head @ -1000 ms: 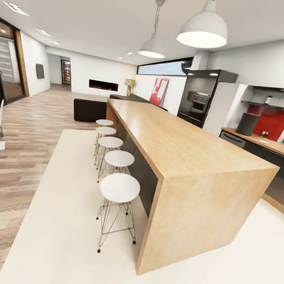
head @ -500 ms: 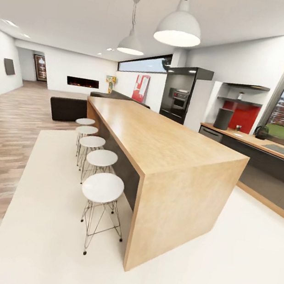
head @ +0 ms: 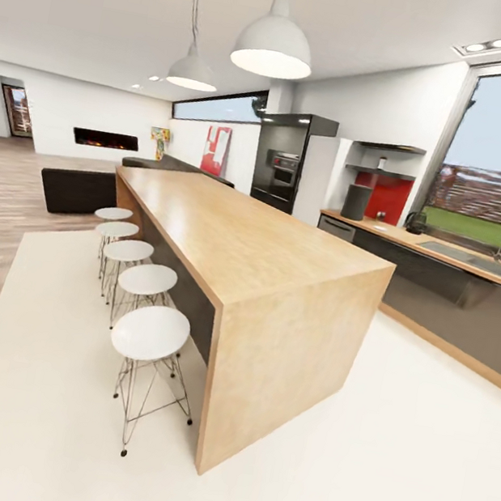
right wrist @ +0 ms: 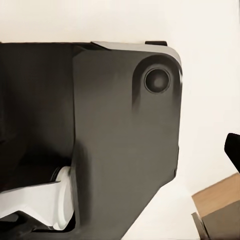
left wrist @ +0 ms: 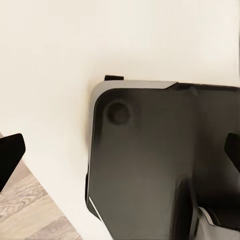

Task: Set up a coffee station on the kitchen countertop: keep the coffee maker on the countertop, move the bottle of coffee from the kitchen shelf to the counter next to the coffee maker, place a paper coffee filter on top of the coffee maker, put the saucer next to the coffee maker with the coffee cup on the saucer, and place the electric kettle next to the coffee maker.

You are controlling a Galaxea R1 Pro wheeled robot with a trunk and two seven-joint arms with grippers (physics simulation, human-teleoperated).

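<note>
Far off at the back right, the dark cylindrical coffee maker [head: 356, 202] stands on the wooden kitchen countertop [head: 447, 254]. The dark electric kettle [head: 416, 222] sits on the same counter, right of it. A small bottle [head: 382, 163] stands on the wall shelf [head: 379, 172] above. Filter, saucer and cup are too small to make out. In the left wrist view my left gripper [left wrist: 120, 152] is open, its fingertips [left wrist: 10, 157] far apart over my dark base [left wrist: 165, 165]. My right gripper [right wrist: 120, 150] also hangs open and empty, one fingertip [right wrist: 233, 147] showing.
A long wooden island [head: 263, 269] with several white stools [head: 149, 333] along its left side stands between me and the counter. White floor [head: 379, 454] runs right of the island towards the counter. A black oven tower [head: 286, 162] and a sink [head: 471, 258] flank the coffee maker.
The head camera has swung to the right, so the island and counter slid left in the picture and the window and sink came into view. No object has moved.
</note>
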